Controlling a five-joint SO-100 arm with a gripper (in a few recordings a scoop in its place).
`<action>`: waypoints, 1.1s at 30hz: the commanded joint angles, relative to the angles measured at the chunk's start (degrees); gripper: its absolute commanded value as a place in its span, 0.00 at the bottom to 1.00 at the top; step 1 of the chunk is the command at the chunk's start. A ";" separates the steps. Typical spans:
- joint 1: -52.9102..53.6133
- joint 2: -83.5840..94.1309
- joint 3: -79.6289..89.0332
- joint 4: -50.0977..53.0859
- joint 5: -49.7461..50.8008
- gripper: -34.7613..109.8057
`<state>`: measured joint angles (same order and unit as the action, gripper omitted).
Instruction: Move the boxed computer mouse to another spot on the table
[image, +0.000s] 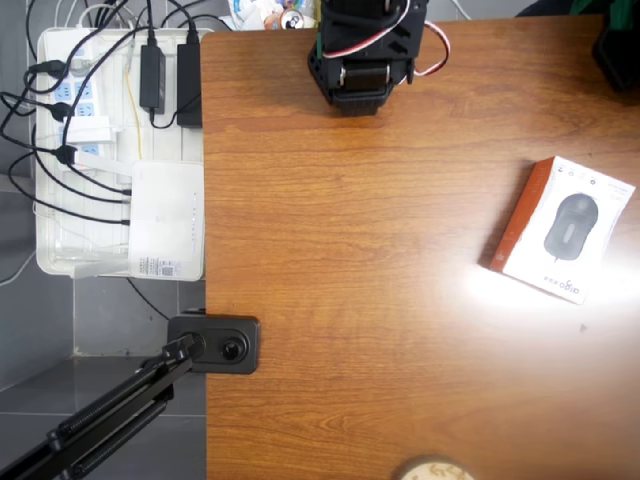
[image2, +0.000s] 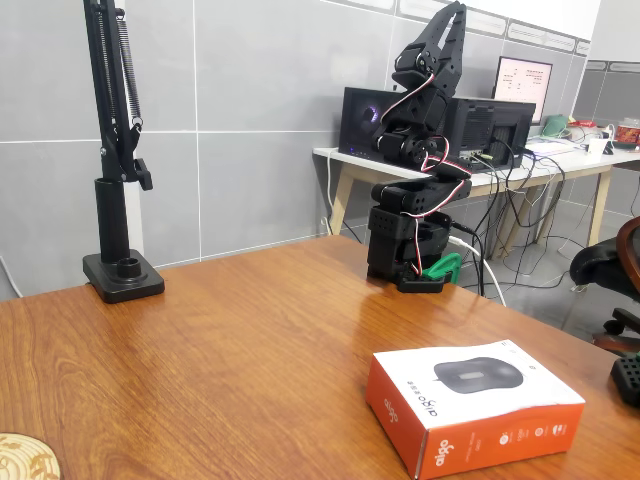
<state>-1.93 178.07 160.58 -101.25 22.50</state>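
Nearest in the fixed view, the boxed computer mouse (image2: 475, 405) is seen lying flat on the table (image2: 230, 350), orange side turned toward the camera, close to the near edge. In the overhead view the box (image: 562, 228) is placed near the right edge, slightly skewed to it, with bare wood all around. A round cork-like coaster (image2: 22, 457) is noted at the near left corner. Farther back, a black clamp stand (image2: 118, 270) is fixed at the far left edge. At the far edge the arm is folded upright on its base (image2: 405, 245), well apart from the box. The claw (image2: 447, 25) is raised high; whether it is spread or pressed together cannot be told.

Risk judged: a long reach is required, and the wide flat box may be pinched poorly, slipped, or pushed off the nearby edge.
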 joint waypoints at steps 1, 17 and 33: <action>0.35 0.09 -0.09 0.00 0.44 0.24; 0.35 0.09 -0.09 0.00 0.44 0.24; -9.05 -0.35 -26.37 80.95 -5.80 0.24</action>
<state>-4.66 177.71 154.16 -71.28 16.26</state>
